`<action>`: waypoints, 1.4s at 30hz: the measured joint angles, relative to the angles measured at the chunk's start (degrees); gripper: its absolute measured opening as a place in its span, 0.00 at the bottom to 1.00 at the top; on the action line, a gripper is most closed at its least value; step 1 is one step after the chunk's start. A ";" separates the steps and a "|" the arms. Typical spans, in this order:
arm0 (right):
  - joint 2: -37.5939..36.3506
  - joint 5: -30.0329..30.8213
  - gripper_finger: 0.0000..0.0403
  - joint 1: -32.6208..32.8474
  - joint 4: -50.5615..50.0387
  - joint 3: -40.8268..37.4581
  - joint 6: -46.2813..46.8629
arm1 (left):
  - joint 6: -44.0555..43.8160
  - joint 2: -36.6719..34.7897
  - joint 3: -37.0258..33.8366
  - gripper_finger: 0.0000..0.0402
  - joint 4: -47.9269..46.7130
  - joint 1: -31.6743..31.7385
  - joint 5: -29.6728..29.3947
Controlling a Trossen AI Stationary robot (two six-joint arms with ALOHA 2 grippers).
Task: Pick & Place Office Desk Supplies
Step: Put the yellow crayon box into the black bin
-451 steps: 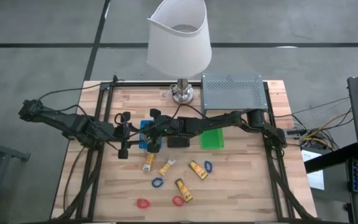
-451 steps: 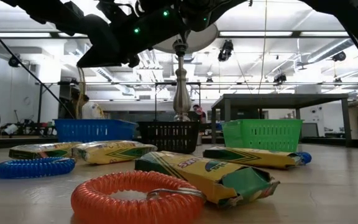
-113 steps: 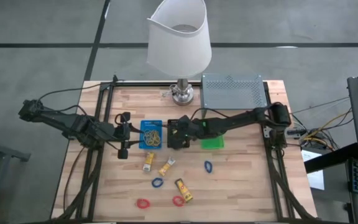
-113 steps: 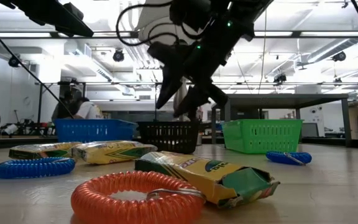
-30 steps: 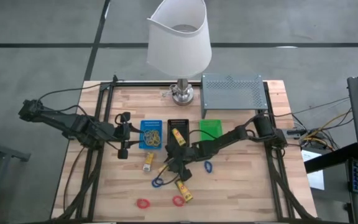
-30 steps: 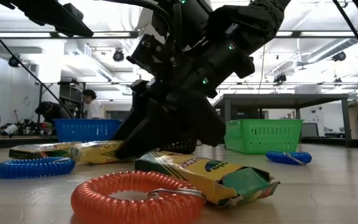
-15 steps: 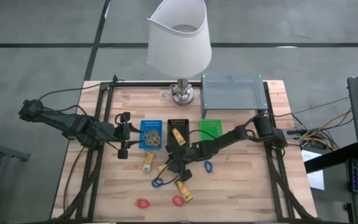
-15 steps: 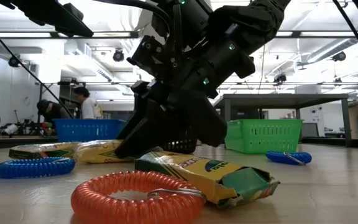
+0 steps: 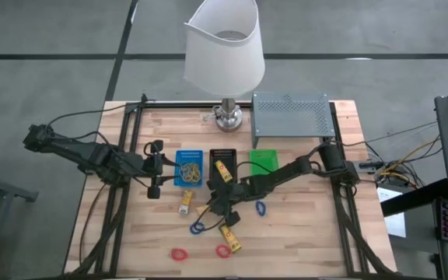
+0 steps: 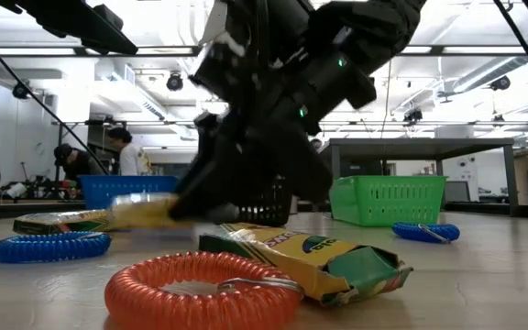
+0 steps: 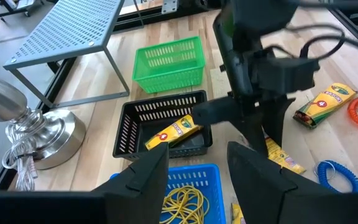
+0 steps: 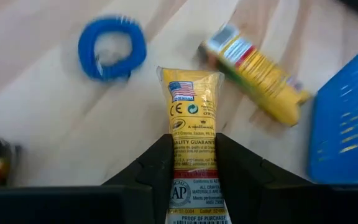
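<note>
A pale wooden worktop [image 9: 302, 233] carries a lamp base [image 9: 227, 117], a grey perforated shelf [image 9: 290, 113], and blue [image 9: 189, 168], black [image 9: 222, 166] and green [image 9: 264, 162] trays in a row. Lying loose on it are yellow packets [image 9: 185, 203] [image 9: 230, 238], blue rings [image 9: 260, 208] [image 9: 197, 228] and red rings [image 9: 179, 253] [image 9: 222, 251]

Bright, even overhead lighting; low and right wrist views motion-blurred.
</note>
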 joint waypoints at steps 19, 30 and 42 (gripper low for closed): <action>-16.68 15.21 0.27 -0.30 -13.13 0.02 27.88 | 0.00 -0.04 0.00 0.42 -0.01 -0.02 0.02; -19.19 27.29 0.27 -2.60 -18.95 0.03 51.85 | 0.01 -0.02 0.02 0.42 0.01 0.00 0.00; -12.56 27.16 0.27 -7.96 -22.65 -0.04 73.63 | 0.00 0.00 0.00 0.42 0.01 -0.02 0.02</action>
